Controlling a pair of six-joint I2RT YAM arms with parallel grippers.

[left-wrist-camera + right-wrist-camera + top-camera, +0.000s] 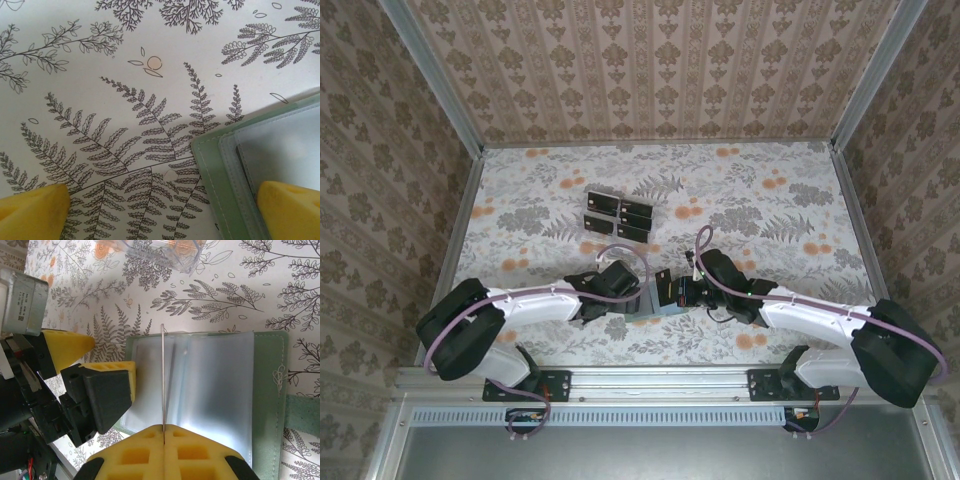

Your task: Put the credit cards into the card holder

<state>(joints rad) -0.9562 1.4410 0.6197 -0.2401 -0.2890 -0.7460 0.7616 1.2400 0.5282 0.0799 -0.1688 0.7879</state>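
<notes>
White-shelled left arm (535, 303) and right arm (810, 313) with black joint housings, mauve cables (620, 250) along them, left gripper (165, 212) and right gripper (163, 432) with moulded yellow fingertips (150, 457), labelled silver motor block (22, 300)

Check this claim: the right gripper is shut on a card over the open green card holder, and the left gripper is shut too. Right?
No. The left gripper is open: the left wrist view shows its yellow fingers far apart. The rest holds: the right gripper is shut on a card over the open green card holder.
</notes>
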